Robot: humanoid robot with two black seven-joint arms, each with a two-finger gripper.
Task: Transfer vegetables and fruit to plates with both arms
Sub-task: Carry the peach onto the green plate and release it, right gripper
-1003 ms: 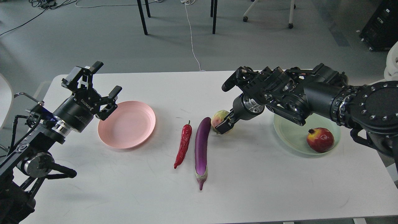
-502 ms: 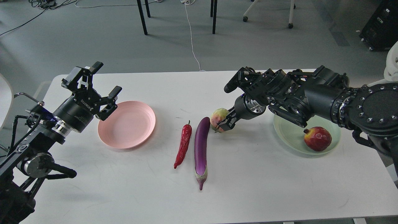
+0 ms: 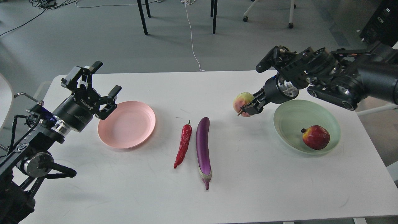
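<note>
My right gripper (image 3: 247, 108) is shut on the yellow-green, pink-blushed fruit (image 3: 242, 100) and holds it above the table, just left of the mint green plate (image 3: 290, 124). The dark red pomegranate (image 3: 316, 137) lies in that plate's right part. The purple eggplant (image 3: 203, 147) and the red chili pepper (image 3: 184, 143) lie side by side at the table's middle. The pink plate (image 3: 127, 123) is bare, left of them. My left gripper (image 3: 94, 81) is open and empty, above the table at the pink plate's far left edge.
The white table (image 3: 264, 186) ends close behind the plates. Chair and table legs (image 3: 142, 17) and a white cable (image 3: 191, 37) are on the grey floor beyond it. A black case (image 3: 384, 23) stands at the far right.
My right gripper has lifted the yellow-green fruit off the table beside the eggplant and carried it right toward the green plate. The eggplant shifted slightly. The left arm has not moved.
</note>
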